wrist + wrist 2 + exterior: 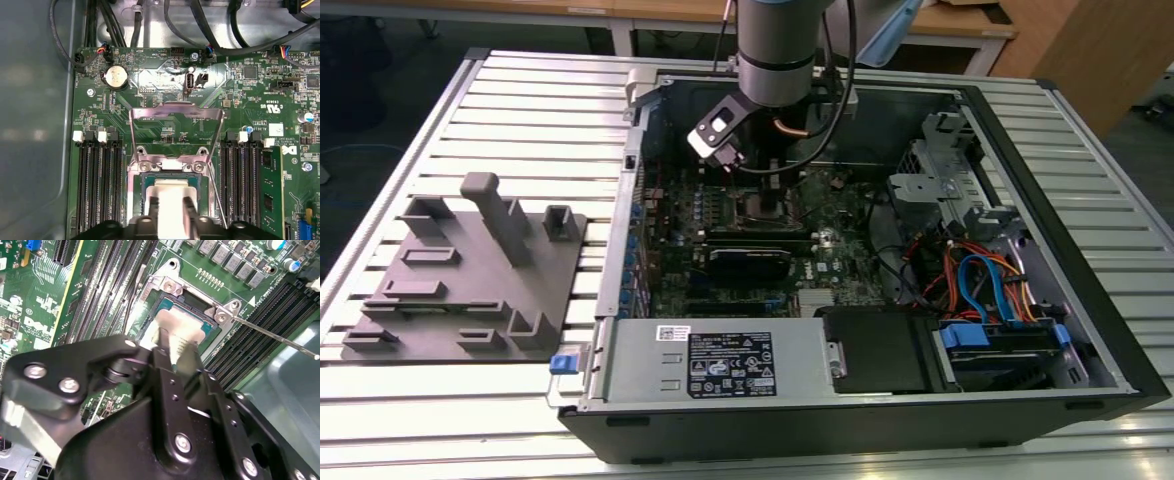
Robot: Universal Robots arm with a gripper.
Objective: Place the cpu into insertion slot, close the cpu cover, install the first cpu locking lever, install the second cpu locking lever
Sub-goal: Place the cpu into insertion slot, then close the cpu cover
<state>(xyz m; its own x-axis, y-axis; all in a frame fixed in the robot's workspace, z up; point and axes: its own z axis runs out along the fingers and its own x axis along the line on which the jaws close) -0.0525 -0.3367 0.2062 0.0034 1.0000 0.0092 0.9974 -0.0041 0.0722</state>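
Observation:
The cpu is a pale silver square seen between the fingers of my gripper, which is closing on it. It sits low in the insertion slot, with green board all around. In the second wrist view the cpu lies inside the slot's metal rim, with the gripper right over it. The cpu cover stands swung up at the slot's far side. A thin locking lever sticks out, unlatched. In the exterior view the gripper hangs inside the open case over the slot.
Long black memory slots flank the socket on both sides. A coin battery and cables lie beyond the cover. In the exterior view a grey fixture plate sits on the table, with the power supply and drive cage in the case.

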